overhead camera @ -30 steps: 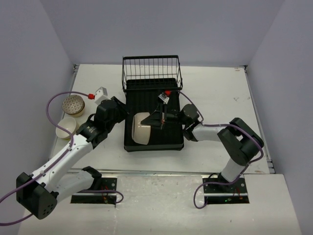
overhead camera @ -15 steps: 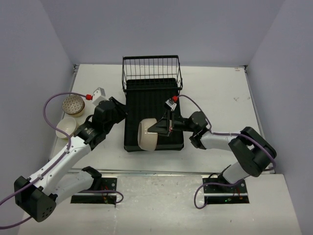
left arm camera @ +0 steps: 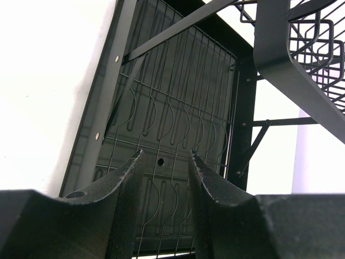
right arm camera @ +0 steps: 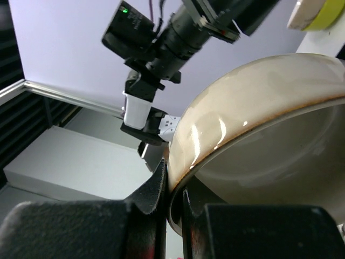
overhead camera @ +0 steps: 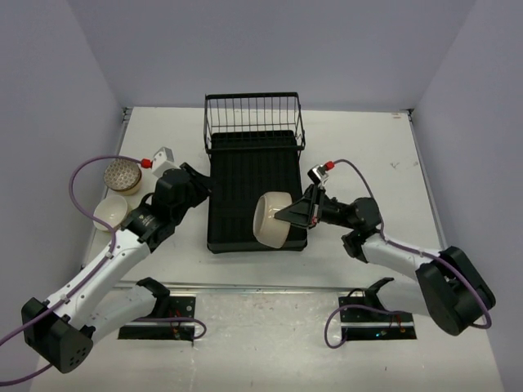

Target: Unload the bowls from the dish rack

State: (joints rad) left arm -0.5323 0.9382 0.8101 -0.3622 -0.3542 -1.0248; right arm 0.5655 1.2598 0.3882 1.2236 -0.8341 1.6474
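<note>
The right end effector [overhead camera: 288,217] is clamped narrowly on the rim of a large cream glazed ceramic bowl [overhead camera: 272,219], one finger inside the rim and one outside. The bowl is tipped on its side over the near right corner of the black rectangular plastic dish rack [overhead camera: 245,175]. The rack sits in the middle of the white worktop [overhead camera: 368,147], with its black wire basket [overhead camera: 253,118] at the end towards the worktop's far edge.

The left end effector [left arm camera: 166,161] hangs at the rack's left side. Its fingers are partly apart with nothing between them, and only the rack's ribbed floor shows in the gap.

Close to the worktop's left edge stand two more bowls, well apart from the rack: a round bowl with a dark net pattern [overhead camera: 122,174], and a small plain cream bowl [overhead camera: 110,212] just nearer than it.
</note>
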